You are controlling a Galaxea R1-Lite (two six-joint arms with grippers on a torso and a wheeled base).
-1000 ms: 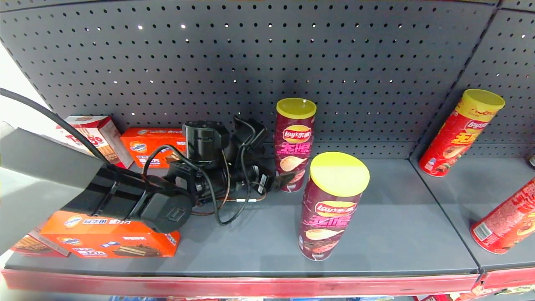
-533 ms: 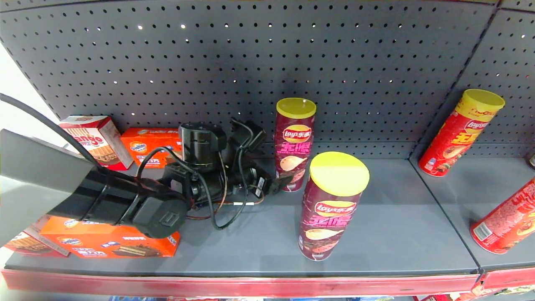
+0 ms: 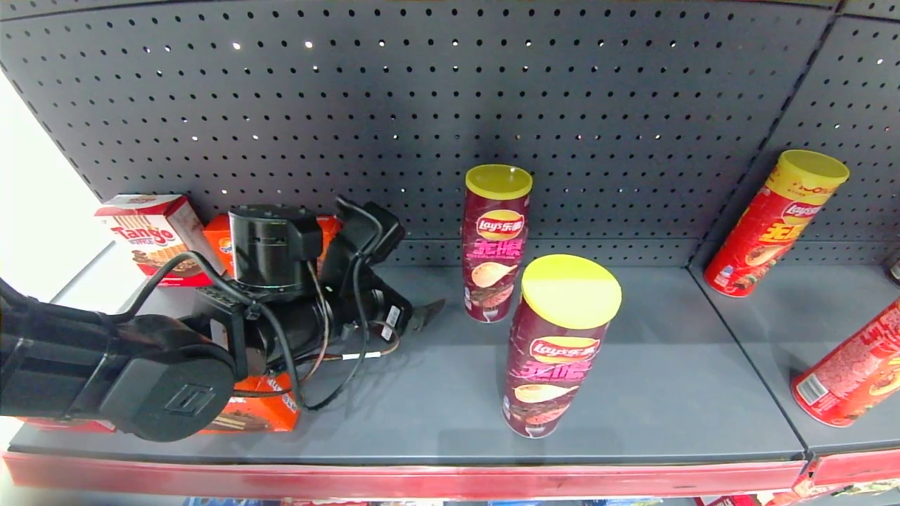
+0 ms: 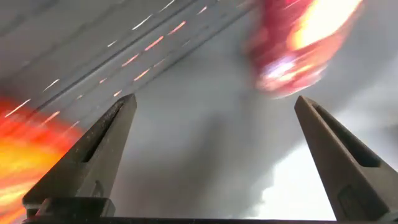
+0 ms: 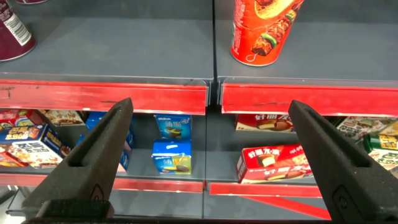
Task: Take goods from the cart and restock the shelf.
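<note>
**Both claws spread and empty at the shelf**

The right claw hangs spread before the shelf, holding nothing. A maroon can stands upright near the shelf's front. Behind it and to the left, the left claw is spread and empty, near a second can by the pegboard.

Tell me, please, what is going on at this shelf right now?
The robot's left claw is open and empty above the shelf, beside the rear maroon can without touching it. That can and the front maroon can stand upright. The right claw, also open and empty, hangs before the shelf's red edge.
</note>
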